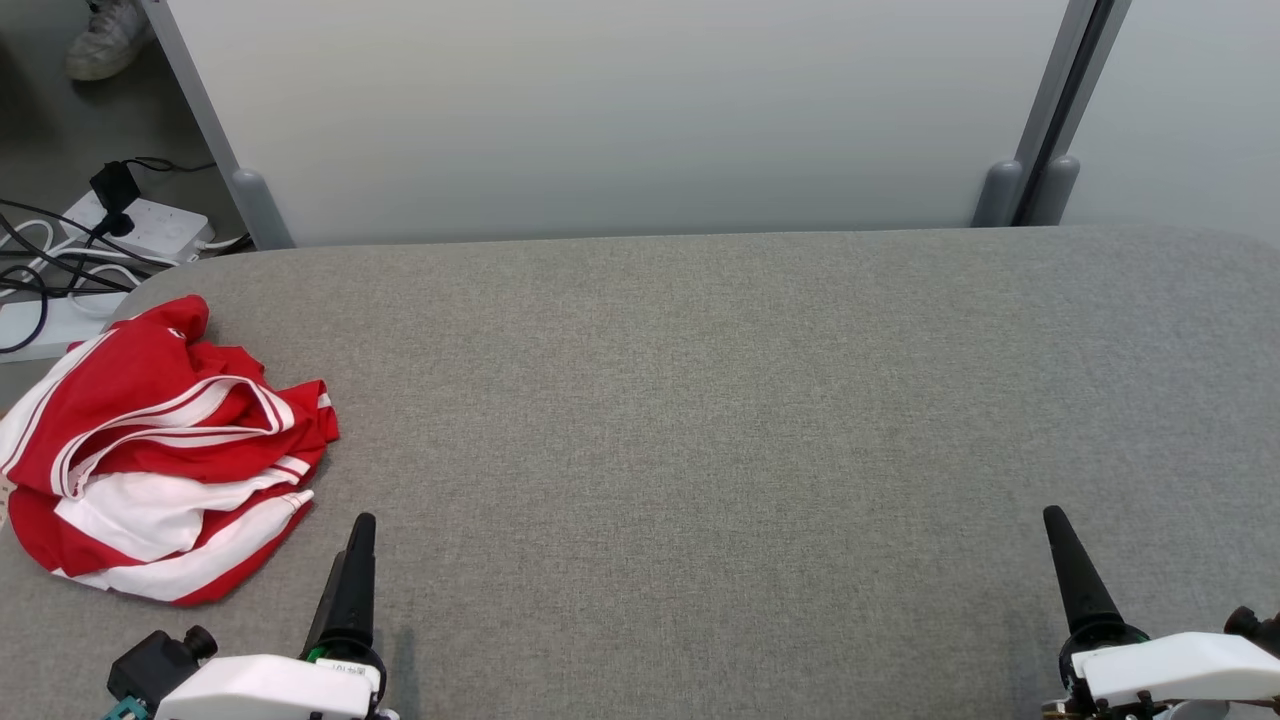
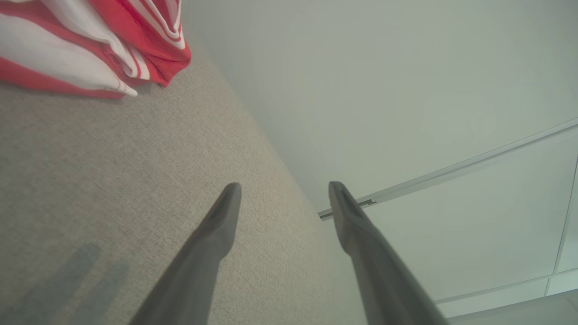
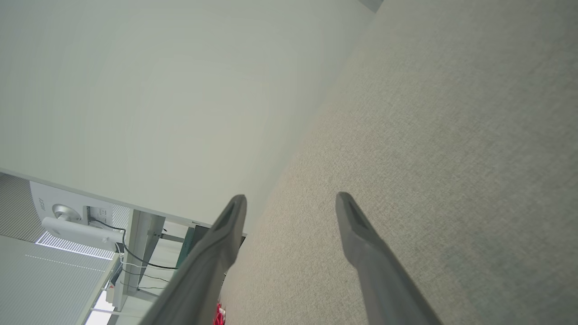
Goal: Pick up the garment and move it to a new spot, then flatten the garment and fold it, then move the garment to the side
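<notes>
Crumpled red-and-white striped cloth garment (image 1: 160, 450): heaped at left of grey fabric tabletop (image 1: 700, 420); left gripper (image 2: 284, 192) near, right gripper (image 3: 291, 201) far, jaws of both apart; pinch raised fold, lift clear

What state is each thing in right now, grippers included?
Garment, crumpled in a heap at the left end of the table, not held.
Left gripper, open, empty, near the garment but not touching it.
Right gripper, open, empty, at the table's right end.
Power strip, on the floor, black plug inserted.
</notes>
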Controlling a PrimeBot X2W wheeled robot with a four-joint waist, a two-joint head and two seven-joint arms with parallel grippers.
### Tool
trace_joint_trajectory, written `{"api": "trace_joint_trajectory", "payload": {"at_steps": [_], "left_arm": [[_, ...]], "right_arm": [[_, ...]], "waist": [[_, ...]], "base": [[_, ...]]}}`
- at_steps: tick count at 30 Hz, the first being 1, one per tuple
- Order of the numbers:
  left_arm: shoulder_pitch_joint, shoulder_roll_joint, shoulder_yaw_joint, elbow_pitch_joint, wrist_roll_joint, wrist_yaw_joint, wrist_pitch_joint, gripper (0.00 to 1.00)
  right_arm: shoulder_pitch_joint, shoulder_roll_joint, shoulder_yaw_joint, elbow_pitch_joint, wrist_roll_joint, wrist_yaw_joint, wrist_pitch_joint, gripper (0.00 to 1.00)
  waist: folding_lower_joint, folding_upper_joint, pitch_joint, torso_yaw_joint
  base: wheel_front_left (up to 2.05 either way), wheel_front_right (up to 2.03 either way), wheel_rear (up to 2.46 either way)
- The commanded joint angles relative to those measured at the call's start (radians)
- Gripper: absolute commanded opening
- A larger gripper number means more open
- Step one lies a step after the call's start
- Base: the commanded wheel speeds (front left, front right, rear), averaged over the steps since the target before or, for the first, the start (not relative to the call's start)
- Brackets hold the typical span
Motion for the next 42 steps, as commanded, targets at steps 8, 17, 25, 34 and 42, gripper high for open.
{"api": "trace_joint_trajectory", "payload": {"at_steps": [8, 17, 25, 34, 42], "left_arm": [[-0.057, 0.016, -0.005, -0.053, 0.127, 0.029, -0.033, 1.0], [-0.064, 0.017, -0.02, -0.07, 0.214, 0.042, -0.057, 1.0], [-0.067, 0.018, -0.033, -0.091, 0.319, 0.054, -0.08, 1.0], [-0.076, 0.02, -0.05, -0.111, 0.427, 0.068, -0.107, 1.0], [-0.081, 0.021, -0.062, -0.118, 0.519, 0.079, -0.13, 1.0]], "right_arm": [[-0.041, -0.018, 0.044, -0.069, -0.128, 0.005, -0.037, 1.0], [-0.046, -0.026, 0.073, -0.097, -0.211, 0.005, -0.06, 1.0], [-0.049, -0.034, 0.1, -0.107, -0.296, 0.005, -0.083, 1.0], [-0.054, -0.038, 0.123, -0.132, -0.395, 0.006, -0.11, 1.0], [-0.057, -0.038, 0.14, -0.151, -0.488, 0.006, -0.133, 1.0]], "waist": [[-0.0002, 0.0, 0.0, 0.0], [-0.0002, 0.0, -0.002, -0.001], [-0.0002, 0.0, -0.005, -0.002], [-0.0002, 0.0, -0.004, -0.001], [-0.0002, 0.0, -0.004, -0.004]], "base": [[0.0, 0.0, 0.0], [0.0, 0.0, 0.0], [0.0, 0.0, 0.0], [0.0, 0.0, 0.0], [0.0, 0.0, 0.0]]}}
